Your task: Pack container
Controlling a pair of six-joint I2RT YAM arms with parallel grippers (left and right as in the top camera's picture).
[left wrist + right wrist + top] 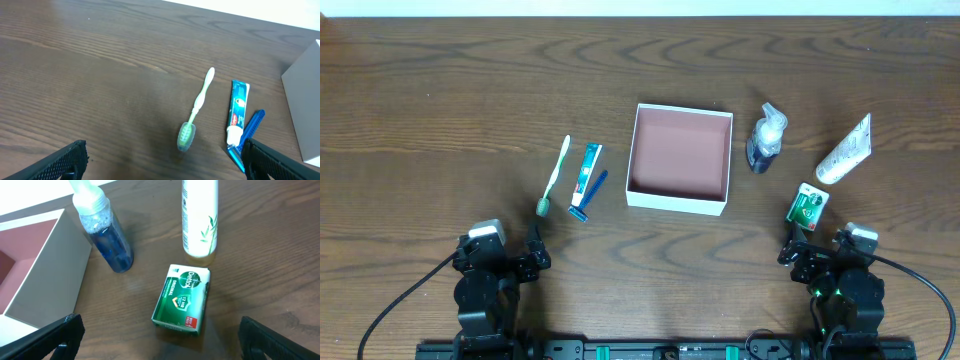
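While the left gripper (167,162) and right gripper (160,345) gape wide, gripping nothing, the wooden table (440,100) carries the container (675,201) at its middle, empty. Right of it sit a white tube (846,150), a blue pump bottle (766,140) and a green soap box (182,299) reading "Dettol Original". Left of it, the lettering on the toothpaste (586,172) is too small to read.

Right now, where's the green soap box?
Overhead view: the green soap box lies right of the container, between the white tube and the right pincer.
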